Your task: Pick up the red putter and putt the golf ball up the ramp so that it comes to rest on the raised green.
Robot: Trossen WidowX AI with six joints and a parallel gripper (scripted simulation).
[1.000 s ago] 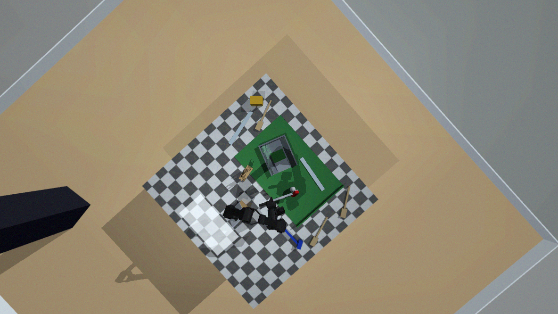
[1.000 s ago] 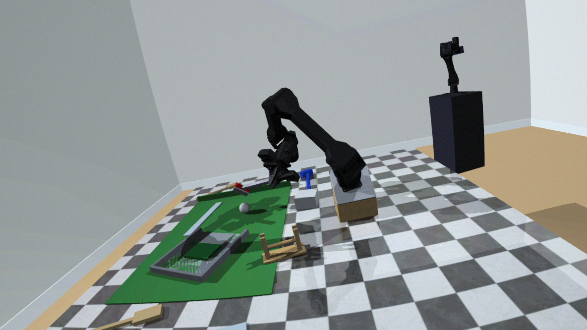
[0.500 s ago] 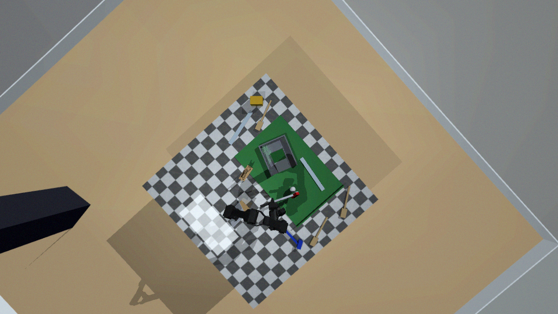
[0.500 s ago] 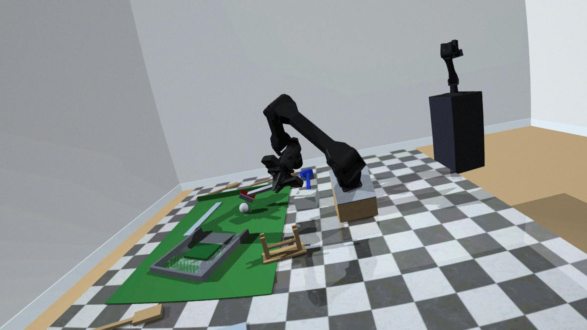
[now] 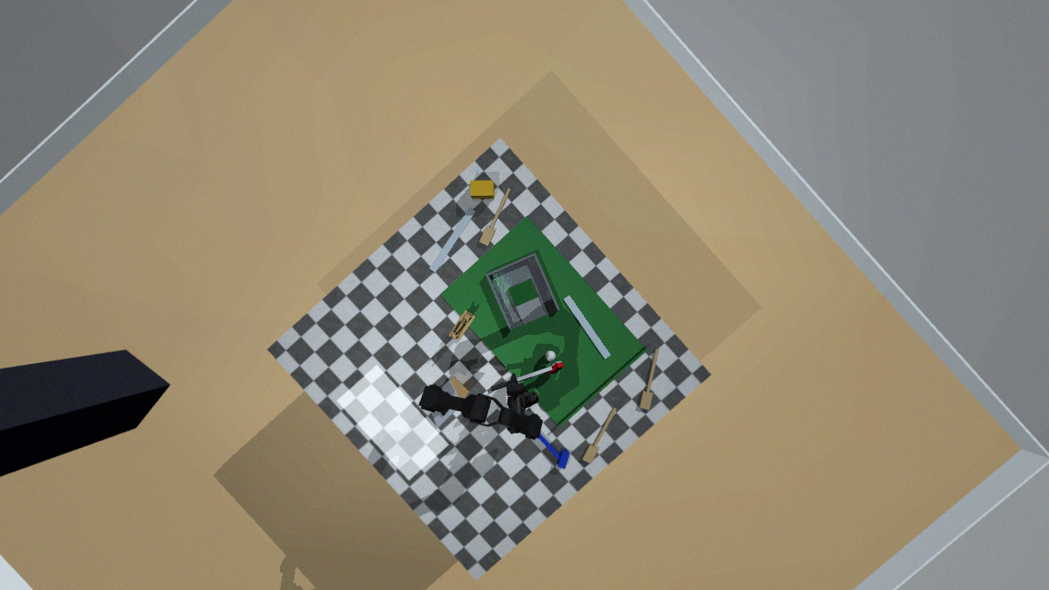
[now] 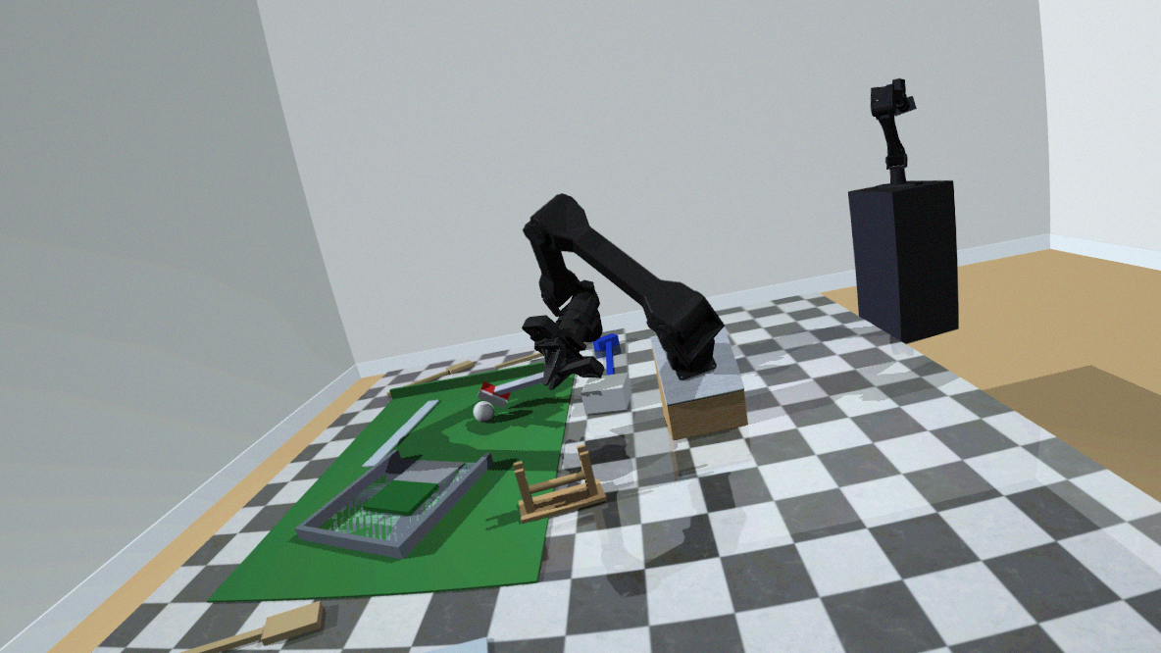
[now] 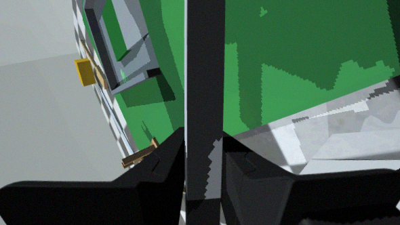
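Note:
My gripper (image 5: pixel 513 382) (image 6: pixel 555 379) (image 7: pixel 197 133) is shut on the shaft of the red putter (image 5: pixel 557 367) (image 6: pixel 493 393) (image 7: pixel 205 85), held low over the green mat (image 5: pixel 477 286) (image 6: pixel 503 564). The putter's red head is close beside the white golf ball (image 5: pixel 549 355) (image 6: pixel 483 411), on the side away from the raised green (image 5: pixel 523 292) (image 6: pixel 403 497) (image 7: pixel 114 30). I cannot tell whether head and ball touch. The ball rests on the mat. A grey ramp (image 5: pixel 526 315) leads up to the raised green inside a grey-walled frame (image 6: pixel 446 509) (image 7: pixel 100 44). Head and ball are out of the wrist view.
A wooden rack (image 5: pixel 462 324) (image 6: pixel 560 507) (image 7: pixel 139 156) stands at the mat's edge. A pale bar (image 5: pixel 586 327) (image 6: pixel 403 431) lies on the mat. A blue putter (image 5: pixel 554 448) (image 6: pixel 608 354) and a white block (image 6: pixel 606 393) are near the arm. A yellow block (image 5: pixel 481 189) (image 7: pixel 85 72) is beyond the frame.

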